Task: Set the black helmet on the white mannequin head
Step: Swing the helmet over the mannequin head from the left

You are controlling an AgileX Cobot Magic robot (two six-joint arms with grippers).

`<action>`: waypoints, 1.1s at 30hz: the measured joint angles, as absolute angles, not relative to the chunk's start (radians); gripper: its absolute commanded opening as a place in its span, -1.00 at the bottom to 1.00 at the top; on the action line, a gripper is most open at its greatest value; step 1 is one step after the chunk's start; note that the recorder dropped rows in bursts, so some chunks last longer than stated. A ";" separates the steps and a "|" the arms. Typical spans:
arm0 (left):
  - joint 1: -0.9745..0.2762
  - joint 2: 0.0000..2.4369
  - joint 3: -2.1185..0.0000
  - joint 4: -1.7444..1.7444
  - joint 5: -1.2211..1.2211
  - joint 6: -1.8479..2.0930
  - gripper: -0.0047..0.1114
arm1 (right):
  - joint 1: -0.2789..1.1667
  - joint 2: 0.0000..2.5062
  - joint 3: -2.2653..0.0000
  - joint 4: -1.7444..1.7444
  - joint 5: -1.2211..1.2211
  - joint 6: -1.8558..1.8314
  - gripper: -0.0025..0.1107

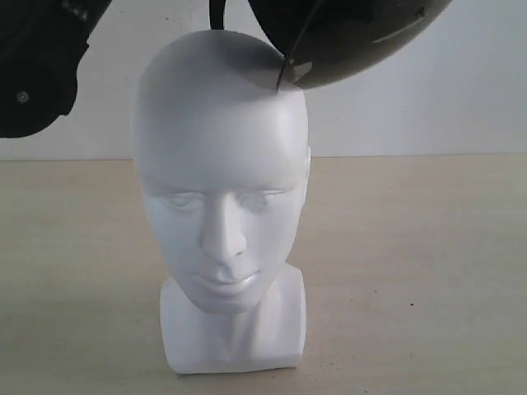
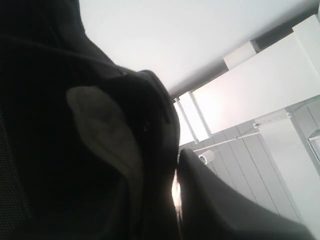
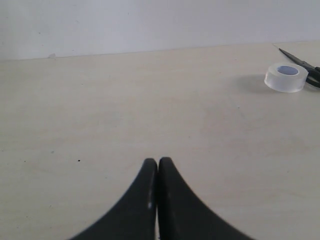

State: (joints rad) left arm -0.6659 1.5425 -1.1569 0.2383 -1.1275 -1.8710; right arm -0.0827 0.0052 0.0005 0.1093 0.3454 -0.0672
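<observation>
The white mannequin head (image 1: 221,189) stands upright on the beige table, face toward the exterior camera. The black helmet (image 1: 354,37) hangs tilted over its crown at the top right, its lower rim touching or just above the scalp, with a thin black strap (image 1: 218,12) dangling behind. In the left wrist view the helmet's dark padded lining (image 2: 100,130) fills about the left half of the frame, and my left gripper (image 2: 177,190) is shut on the helmet's edge, with one finger (image 2: 225,205) showing. My right gripper (image 3: 158,162) is shut and empty, low over bare table.
Part of the left arm's black body (image 1: 33,74) hangs at the top left of the exterior view. A roll of clear tape (image 3: 285,76) and black scissors (image 3: 305,65) lie on the table (image 3: 125,110) in the right wrist view. A white wall stands behind.
</observation>
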 measured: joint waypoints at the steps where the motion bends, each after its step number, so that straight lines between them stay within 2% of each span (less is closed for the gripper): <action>1: -0.666 1.542 -1.150 0.236 -1.127 -1.871 -0.84 | -0.083 0.005 0.001 0.109 0.345 -0.067 -0.96; 16: -0.658 1.518 -1.122 0.236 -1.139 -1.820 -0.84 | -0.083 0.005 0.001 0.109 0.345 -0.067 -0.96; 33: -0.548 1.410 -0.974 0.286 -1.146 -1.820 -0.84 | -0.083 0.005 0.001 0.109 0.345 -0.067 -0.96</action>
State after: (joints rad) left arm -0.5477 1.4098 -0.9735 0.2861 -1.1459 -1.8201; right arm -0.0827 0.0052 0.0005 0.1093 0.3454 -0.0672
